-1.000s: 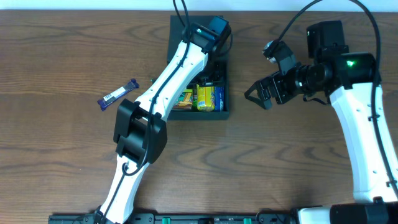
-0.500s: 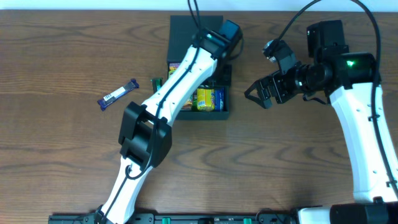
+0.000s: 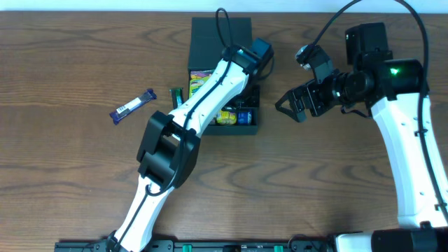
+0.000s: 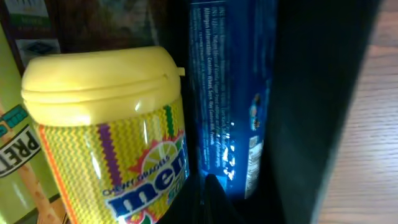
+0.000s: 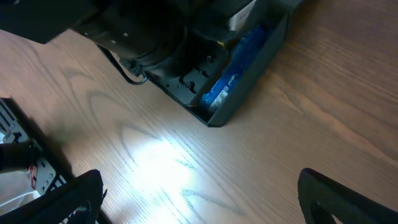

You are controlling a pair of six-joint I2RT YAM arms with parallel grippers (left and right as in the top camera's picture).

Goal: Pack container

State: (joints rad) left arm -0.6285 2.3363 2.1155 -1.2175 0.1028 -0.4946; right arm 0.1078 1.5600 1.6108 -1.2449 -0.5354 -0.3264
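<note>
Dipping into container [image 3: 206, 42]; left claw [image 4: 212, 198] closed

Left arm [image 3: 210, 94] covers most of container [image 3: 206, 38] interior overhead. Left wrist view: yellow bottle [image 4: 106, 124] cut by lower edge, blue packet [image 4: 230, 93] by top edge, its print blurred. Purple bar [image 3: 133, 106] wording too small.

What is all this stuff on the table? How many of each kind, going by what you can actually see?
Dark teal-green square box, hinged lid open: 1
Yellow-lidded sweets tub, in box: 1
Blue packet, in box: 1
Yellow-green pretzel carton, in box: 1
Purple-wrapped bar, on wooden table: 1
Small green item beside box: 1
Total: 6 seen; the white arm hides part of the box.
</note>
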